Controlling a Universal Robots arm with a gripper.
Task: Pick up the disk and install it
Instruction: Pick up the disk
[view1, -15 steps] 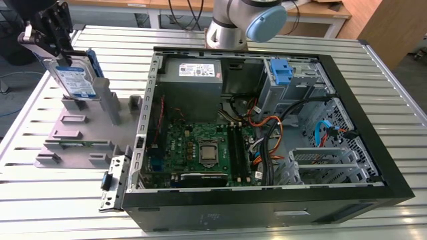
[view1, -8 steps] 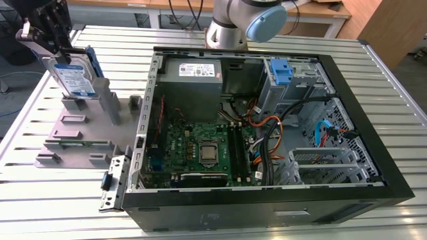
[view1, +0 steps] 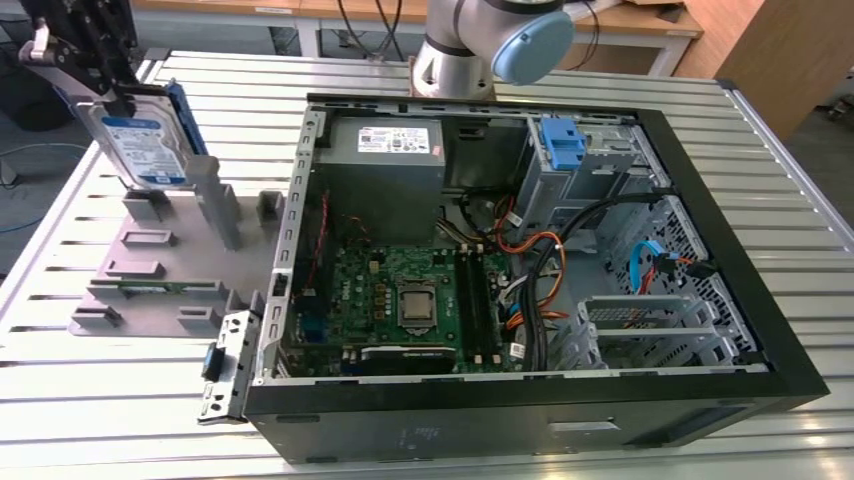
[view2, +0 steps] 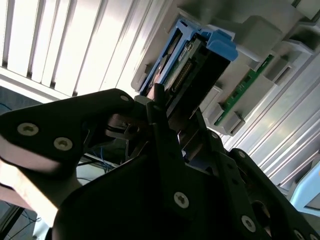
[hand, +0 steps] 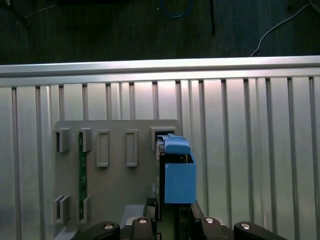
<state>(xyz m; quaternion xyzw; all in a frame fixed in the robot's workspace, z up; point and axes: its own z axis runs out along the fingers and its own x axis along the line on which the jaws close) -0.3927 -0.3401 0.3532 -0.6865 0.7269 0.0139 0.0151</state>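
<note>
Exterior view looks steeply down from well back; the 2 wrist views ride close behind the black gripper (view1: 123, 98), all 3 sharing the blue-framed silver disk (view1: 144, 145) and grey plastic stand (view1: 154, 268) below it.

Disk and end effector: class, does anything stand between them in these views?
Nothing visible does. The end effector is right at the top edge of the disk, which it holds upright above the grey stand.

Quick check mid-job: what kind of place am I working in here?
Probably a robotics lab bench: a slotted aluminium table, an open desktop computer case on it, and a grey stand below the disk.
</note>
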